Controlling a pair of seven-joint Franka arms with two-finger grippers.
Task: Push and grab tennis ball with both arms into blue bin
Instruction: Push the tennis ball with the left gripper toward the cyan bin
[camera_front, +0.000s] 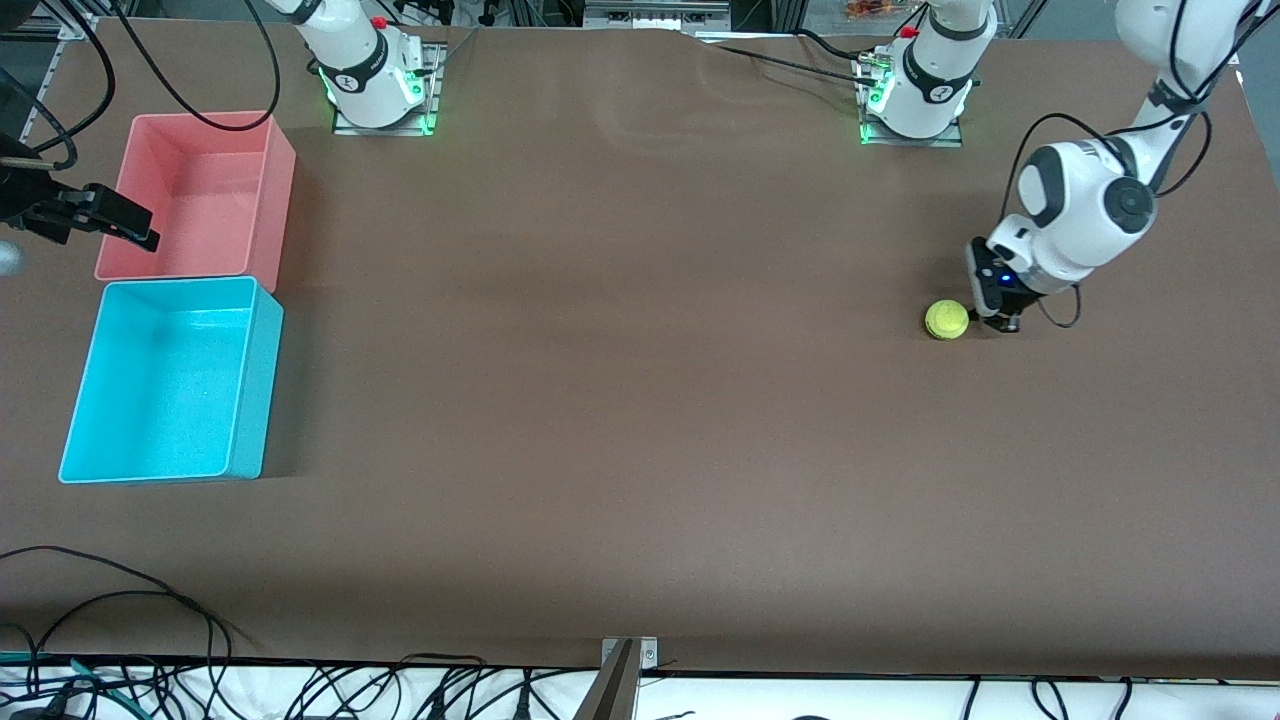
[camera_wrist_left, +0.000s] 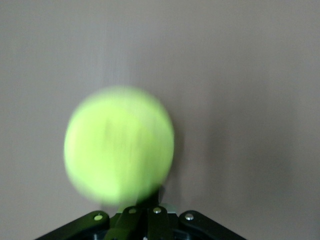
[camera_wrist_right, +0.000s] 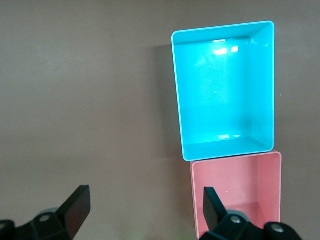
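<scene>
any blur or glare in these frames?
Left wrist view: tennis ball smeared, edges soft. Right wrist view: sharp, bright glare patches on the blue bin floor. Front view: evenly lit, soft shadow beside the bins; green lights glow at both arm bases.

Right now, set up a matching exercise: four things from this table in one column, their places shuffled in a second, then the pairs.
1. tennis ball
2. blue bin
3. pink bin
4. right pincer

A. over the pink bin's edge, fingers open
B. beside the blue bin, farther from the front camera
C. on the table, next to the left pincer
D. right arm's end, nearest the front camera

Pairs: 1-C, 2-D, 3-B, 4-A
</scene>
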